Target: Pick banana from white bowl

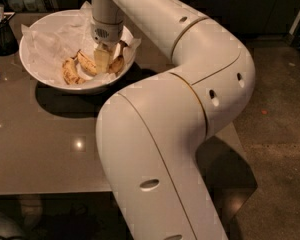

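At the left edge: a dark container (1,34) is seen on the table (50,144), cut off by the frame.
white bowl (23,54): it is set on the table's far left part, near the dark container, and is lined with crumpled white paper (50,39).
shorter banana (69,73): it is laid on the paper, just left of the longer fruit.
banana (88,64): curved and brown-spotted, it is laid on the paper inside the white bowl, right at the gripper.
gripper (104,68): it is pointed straight down inside the bowl, at the banana's middle; whether it is wide, narrow or clamped cannot be told.
arm (190,84): the middle and right are filled by its white links.
floor (275,134): it is seen at the right, beyond the table.
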